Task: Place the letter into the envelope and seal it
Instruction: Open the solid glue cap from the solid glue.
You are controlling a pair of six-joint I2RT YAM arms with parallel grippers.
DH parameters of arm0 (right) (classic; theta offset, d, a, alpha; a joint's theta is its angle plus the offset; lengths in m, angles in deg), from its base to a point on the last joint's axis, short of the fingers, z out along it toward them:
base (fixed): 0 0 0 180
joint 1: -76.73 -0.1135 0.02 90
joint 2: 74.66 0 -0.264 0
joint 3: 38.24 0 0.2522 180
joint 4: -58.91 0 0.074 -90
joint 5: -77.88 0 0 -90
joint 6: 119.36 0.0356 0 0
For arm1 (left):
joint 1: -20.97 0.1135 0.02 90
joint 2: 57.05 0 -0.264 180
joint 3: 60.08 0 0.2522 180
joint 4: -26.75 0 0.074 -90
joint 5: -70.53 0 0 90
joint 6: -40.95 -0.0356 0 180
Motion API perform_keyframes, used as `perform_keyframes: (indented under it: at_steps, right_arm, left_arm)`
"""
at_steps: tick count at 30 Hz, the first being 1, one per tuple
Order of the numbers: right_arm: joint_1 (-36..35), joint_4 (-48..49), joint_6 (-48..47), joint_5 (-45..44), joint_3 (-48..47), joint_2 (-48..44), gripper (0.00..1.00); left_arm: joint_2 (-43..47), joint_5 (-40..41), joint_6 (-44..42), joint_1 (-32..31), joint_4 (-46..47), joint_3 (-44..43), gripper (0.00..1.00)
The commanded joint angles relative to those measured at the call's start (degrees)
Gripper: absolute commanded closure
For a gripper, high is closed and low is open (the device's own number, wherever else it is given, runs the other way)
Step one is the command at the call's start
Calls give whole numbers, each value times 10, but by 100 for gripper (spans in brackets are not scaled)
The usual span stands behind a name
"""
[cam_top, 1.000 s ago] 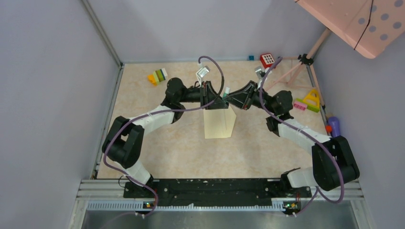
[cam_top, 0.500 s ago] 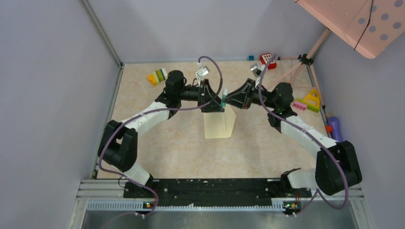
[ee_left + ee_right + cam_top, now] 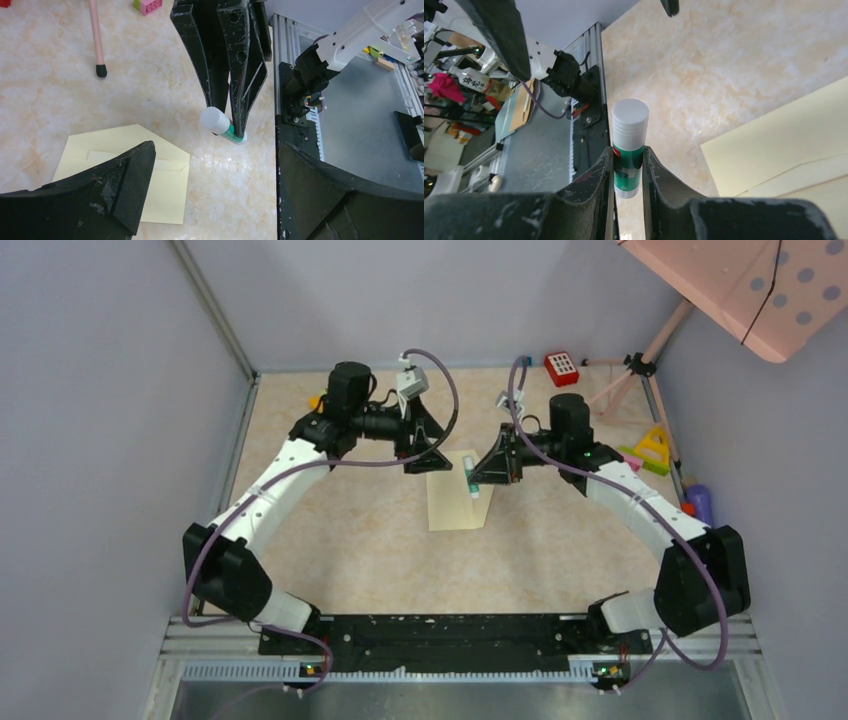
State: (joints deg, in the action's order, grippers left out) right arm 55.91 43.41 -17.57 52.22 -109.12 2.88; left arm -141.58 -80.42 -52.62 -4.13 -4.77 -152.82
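Plainly, the pale yellow envelope (image 3: 455, 506) lies flat on the counter (image 3: 350, 530), its pointed flap open. The left claw (image 3: 424, 460) hangs spread and empty; the right claw (image 3: 628, 152) clamps a green-and-white glue stick (image 3: 629, 117).

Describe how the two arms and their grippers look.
The left arm and right arm have white links, black joints and a looping purple cable each. The left gripper and right gripper are black, wedge-shaped, with scuffed fingers.
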Motion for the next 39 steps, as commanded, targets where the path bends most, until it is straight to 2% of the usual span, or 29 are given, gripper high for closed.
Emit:
perform_keyframes:
  at_steps: [1,5,12,20,25,35,39]
  right_arm:
    - [0,-94,-76,49,-33,15,99]
    - [-2,-92,-80,69,-26,18,98]
    - [-12,-99,-103,84,-15,20,98]
    - [-24,-122,-141,67,-19,34,98]
    - [-24,-124,-146,54,-21,36,98]
    - [-25,-131,-151,45,-27,43,98]
    - [-25,-133,-155,43,-27,42,98]
  left_arm:
    - [-14,25,-67,-21,-71,-17,1]
    - [-33,50,-82,-47,-78,-6,1]
    - [-62,40,-63,-58,-65,-12,4]
    - [-77,9,-37,-66,-59,-21,24]
    - [-78,-5,-36,-75,-59,-14,30]
    - [-84,-5,-61,-87,-88,-19,59]
    - [-86,-2,-68,-89,-95,-22,59]
